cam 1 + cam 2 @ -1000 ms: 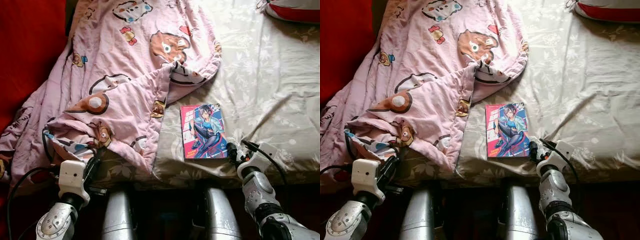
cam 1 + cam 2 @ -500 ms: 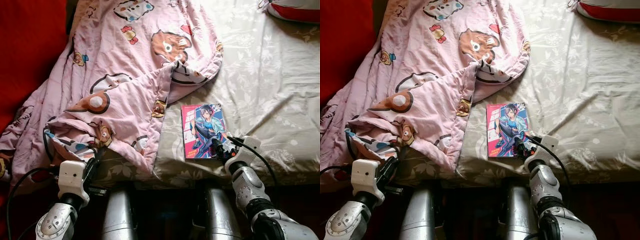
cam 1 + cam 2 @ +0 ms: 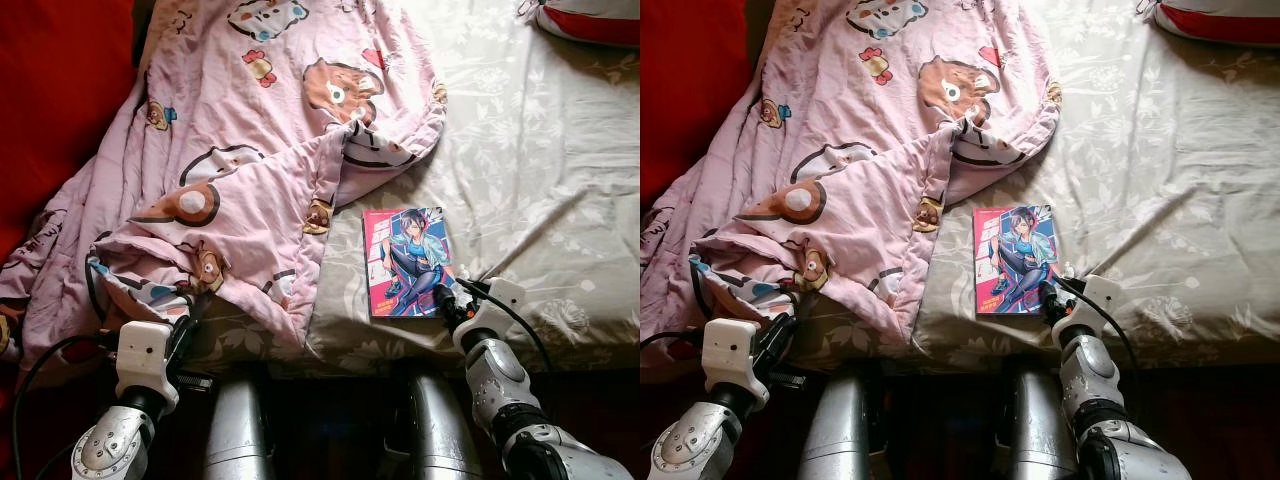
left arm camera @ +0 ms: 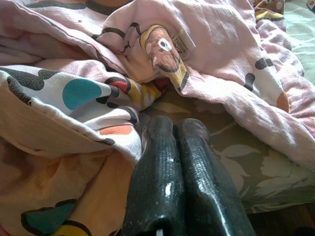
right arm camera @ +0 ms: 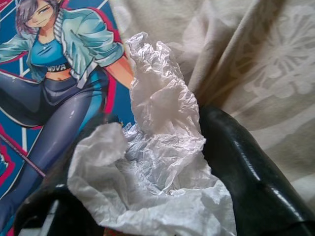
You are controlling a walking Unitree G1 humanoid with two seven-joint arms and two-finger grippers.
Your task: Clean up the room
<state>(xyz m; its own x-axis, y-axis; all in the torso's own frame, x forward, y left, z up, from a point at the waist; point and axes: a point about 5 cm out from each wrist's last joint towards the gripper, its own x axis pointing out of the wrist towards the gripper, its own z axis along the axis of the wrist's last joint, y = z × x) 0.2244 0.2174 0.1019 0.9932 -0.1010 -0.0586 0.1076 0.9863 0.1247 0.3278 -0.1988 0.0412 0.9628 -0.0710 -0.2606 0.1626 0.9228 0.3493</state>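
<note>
Right gripper point(image 5: 147, 196) pinches crumpled white tissue paper point(image 5: 152, 167) beside glossy illustrated book point(image 3: 405, 262); lift straight, avoid dragging cover. Left gripper point(image 4: 174, 132) pressed together.

pink blanket point(image 3: 250, 150) covered in cartoon bears and cats, beige bedsheet point(image 3: 540, 170) with a pale floral print, comic book point(image 3: 404, 262) in red, pink and teal, crinkly white wrapper point(image 5: 157, 167), red wall point(image 3: 50, 100)
</note>
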